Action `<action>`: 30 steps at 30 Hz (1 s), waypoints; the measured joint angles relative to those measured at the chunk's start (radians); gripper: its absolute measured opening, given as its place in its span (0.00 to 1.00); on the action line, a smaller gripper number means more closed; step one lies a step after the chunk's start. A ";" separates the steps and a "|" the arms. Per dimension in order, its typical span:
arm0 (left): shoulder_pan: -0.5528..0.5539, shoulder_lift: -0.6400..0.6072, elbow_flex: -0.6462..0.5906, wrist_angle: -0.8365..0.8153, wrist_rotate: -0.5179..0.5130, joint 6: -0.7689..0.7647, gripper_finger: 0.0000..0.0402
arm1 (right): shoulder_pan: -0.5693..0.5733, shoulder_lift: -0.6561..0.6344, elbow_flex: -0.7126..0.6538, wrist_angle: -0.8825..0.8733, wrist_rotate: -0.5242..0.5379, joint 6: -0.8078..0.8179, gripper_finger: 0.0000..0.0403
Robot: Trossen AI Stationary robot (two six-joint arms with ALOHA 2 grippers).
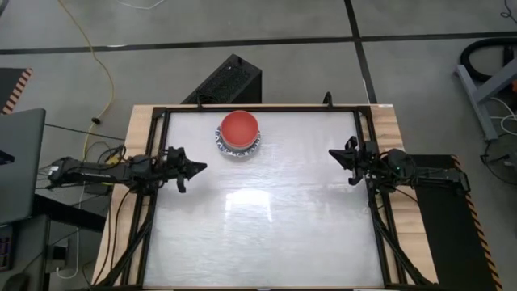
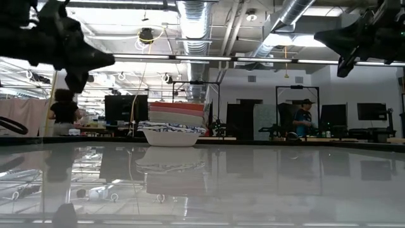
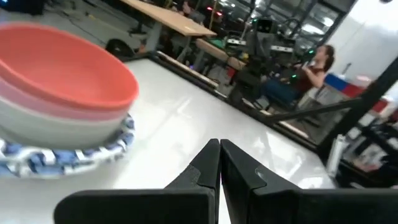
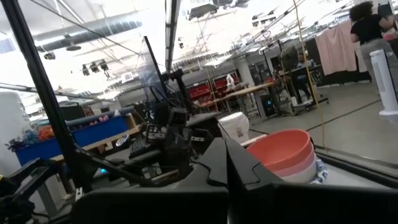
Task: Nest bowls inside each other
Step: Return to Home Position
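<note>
The bowls stand nested in one stack [image 1: 239, 133] near the table's far edge, left of centre. The red bowl [image 3: 62, 62] is on top, a pink and a plain white one below it, and a white bowl with a blue-patterned rim [image 2: 171, 130] at the bottom, resting on the table. My left gripper [image 1: 200, 168] is shut and empty at the left side of the table, pointing level toward the right. My right gripper [image 1: 333, 153] is shut and empty at the right side, pointing toward the left. The stack also shows in the right wrist view [image 4: 287, 155].
The white tabletop [image 1: 266, 218] is bounded by a black frame [image 1: 371, 218] on its left, right and far sides. A black box [image 1: 226, 81] stands on the floor beyond the far edge. People [image 2: 63, 111] stand in the room behind the table.
</note>
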 joint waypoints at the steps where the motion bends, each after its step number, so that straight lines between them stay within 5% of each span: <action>1: -0.007 -0.024 -0.016 0.000 0.004 -0.015 0.00 | 0.000 0.000 0.000 -0.009 0.000 0.000 0.01; 8: -0.013 -0.259 -0.043 -0.159 0.093 -0.054 0.00 | 0.000 0.000 0.000 -0.027 0.000 0.039 0.01; 23: -0.013 -0.256 -0.036 -0.243 0.199 -0.070 0.00 | -0.003 0.001 -0.001 -0.137 0.001 0.009 0.01; 30: -0.013 -0.256 -0.036 -0.229 0.122 -0.023 0.00 | -0.009 0.001 -0.001 -0.201 0.002 0.037 0.03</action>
